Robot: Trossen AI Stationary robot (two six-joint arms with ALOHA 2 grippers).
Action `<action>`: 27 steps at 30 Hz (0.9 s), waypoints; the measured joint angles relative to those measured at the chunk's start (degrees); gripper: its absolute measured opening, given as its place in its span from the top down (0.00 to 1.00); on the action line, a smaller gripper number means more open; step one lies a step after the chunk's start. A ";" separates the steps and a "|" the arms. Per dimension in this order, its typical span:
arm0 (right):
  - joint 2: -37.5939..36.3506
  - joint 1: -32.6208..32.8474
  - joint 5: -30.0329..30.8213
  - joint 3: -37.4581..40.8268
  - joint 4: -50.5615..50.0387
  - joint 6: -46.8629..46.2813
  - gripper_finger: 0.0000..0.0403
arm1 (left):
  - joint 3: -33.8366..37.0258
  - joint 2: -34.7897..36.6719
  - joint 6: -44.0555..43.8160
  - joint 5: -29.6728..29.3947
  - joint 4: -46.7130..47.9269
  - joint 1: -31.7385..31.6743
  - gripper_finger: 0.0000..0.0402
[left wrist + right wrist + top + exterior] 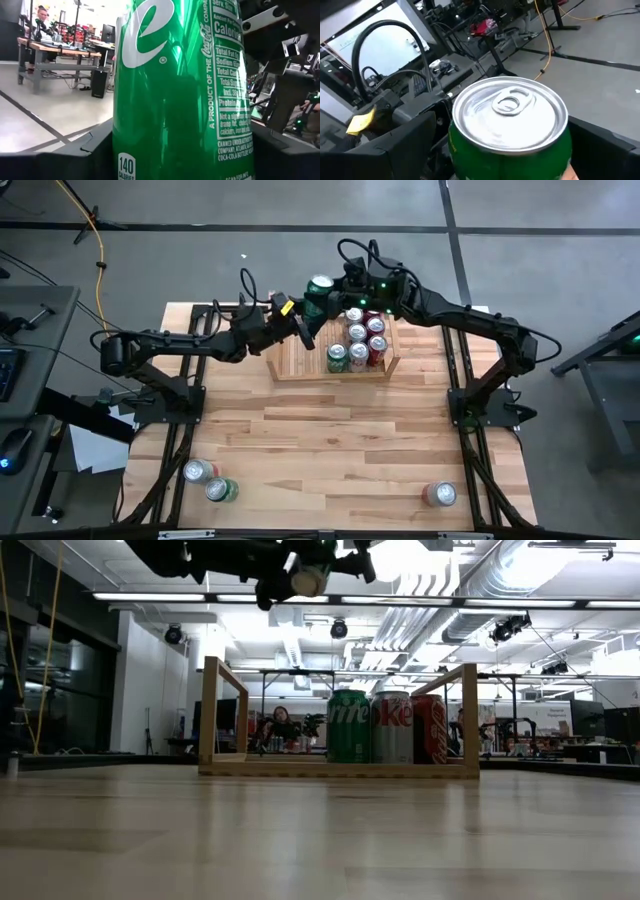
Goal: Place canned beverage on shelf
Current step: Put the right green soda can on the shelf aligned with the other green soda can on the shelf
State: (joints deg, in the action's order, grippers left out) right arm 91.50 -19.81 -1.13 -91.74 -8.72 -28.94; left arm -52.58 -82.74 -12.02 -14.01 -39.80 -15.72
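We see the left claw [300, 320] clamped on a green can [319, 292] raised above the shelf [300, 360], whose right part holds seven cans [358, 340], while the right claw [335, 298], spread wide, flanks that green can.

Pale wooden table [330, 440] seen under shelf [300, 365], set toward far edge. Seven upright cans [358, 340] held on shelf's right part. Two cans [210, 480] laid near front-left corner, one can [440, 495] front-right.
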 joint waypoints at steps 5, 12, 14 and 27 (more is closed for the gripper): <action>0.00 0.00 0.50 0.00 -2.65 0.59 0.13 | 0.04 0.00 1.66 -0.09 0.93 0.63 0.30; -0.09 -0.02 0.87 -0.02 -3.53 0.88 0.28 | 0.04 0.00 1.78 -0.01 1.59 0.68 0.30; -0.09 -0.02 0.81 -0.02 -3.69 1.22 0.28 | 0.04 0.00 1.83 -0.04 1.70 0.68 0.30; -3.21 -3.89 3.29 -2.42 -17.52 11.81 0.28 | -0.01 6.75 -1.44 13.14 19.02 -1.30 0.04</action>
State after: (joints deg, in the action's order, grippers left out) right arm 88.29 -23.70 2.16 -94.16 -26.25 -17.13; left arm -52.59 -75.99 -13.45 -0.86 -20.79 -17.02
